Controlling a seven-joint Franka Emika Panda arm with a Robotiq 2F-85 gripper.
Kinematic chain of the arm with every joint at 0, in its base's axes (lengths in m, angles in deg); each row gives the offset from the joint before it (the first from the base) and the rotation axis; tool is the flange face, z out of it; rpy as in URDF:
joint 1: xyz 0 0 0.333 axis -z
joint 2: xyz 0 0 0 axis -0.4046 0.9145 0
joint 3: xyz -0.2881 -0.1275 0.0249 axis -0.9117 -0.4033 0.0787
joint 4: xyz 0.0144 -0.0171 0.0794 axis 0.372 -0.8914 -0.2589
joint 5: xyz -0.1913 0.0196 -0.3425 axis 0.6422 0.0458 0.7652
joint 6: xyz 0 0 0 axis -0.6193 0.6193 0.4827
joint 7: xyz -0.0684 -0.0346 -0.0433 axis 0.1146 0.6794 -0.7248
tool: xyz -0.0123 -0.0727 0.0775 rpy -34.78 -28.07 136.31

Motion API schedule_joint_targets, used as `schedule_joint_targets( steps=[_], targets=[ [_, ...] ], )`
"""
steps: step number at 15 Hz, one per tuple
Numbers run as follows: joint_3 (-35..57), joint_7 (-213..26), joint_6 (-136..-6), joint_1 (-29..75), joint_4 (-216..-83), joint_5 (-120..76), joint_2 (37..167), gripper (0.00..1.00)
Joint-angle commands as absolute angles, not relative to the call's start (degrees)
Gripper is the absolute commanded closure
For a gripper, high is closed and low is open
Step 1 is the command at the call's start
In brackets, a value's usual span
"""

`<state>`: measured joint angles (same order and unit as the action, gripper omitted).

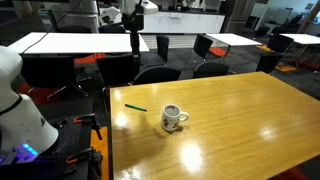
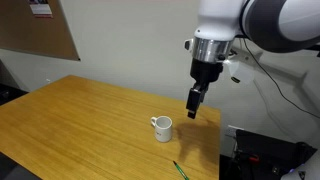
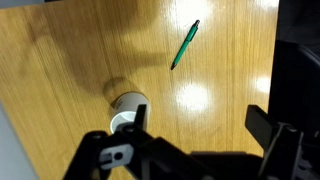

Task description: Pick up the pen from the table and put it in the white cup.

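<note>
The green pen (image 1: 135, 107) lies flat on the wooden table (image 1: 240, 130), near the edge at the robot's base. It is a little apart from the white mug (image 1: 173, 118) and does not touch it. The mug stands upright and its inside is white. The gripper (image 3: 198, 118) hangs in the air above the table, higher than the mug, with its jaws spread wide and nothing between them. The tabletop is glossy, honey-brown, with clear grain and bright lamp reflections. Behind it stand white-topped tables (image 1: 70, 42) with black chairs (image 1: 155, 73). In an exterior view a cork board (image 2: 40, 35) hangs on the pale wall.
</note>
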<state>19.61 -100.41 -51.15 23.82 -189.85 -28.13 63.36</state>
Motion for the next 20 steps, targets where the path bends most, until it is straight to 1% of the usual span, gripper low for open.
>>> schedule_joint_targets(
  steps=[1, 6, 12, 16, 20],
  targets=[
    [19.4, -100.5, -51.0, 23.6, -189.7, -28.0, 63.4, 0.00],
    [19.4, -100.5, -51.0, 23.6, -189.7, -28.0, 63.4, 0.00],
    [21.6, -110.9, -53.9, 24.0, -191.6, -28.7, 64.2, 0.00],
    [23.9, -118.7, -57.8, 23.9, -193.2, -28.0, 66.0, 0.00],
    [25.4, -120.9, -65.5, 23.4, -196.0, -27.8, 68.1, 0.00]
  ],
)
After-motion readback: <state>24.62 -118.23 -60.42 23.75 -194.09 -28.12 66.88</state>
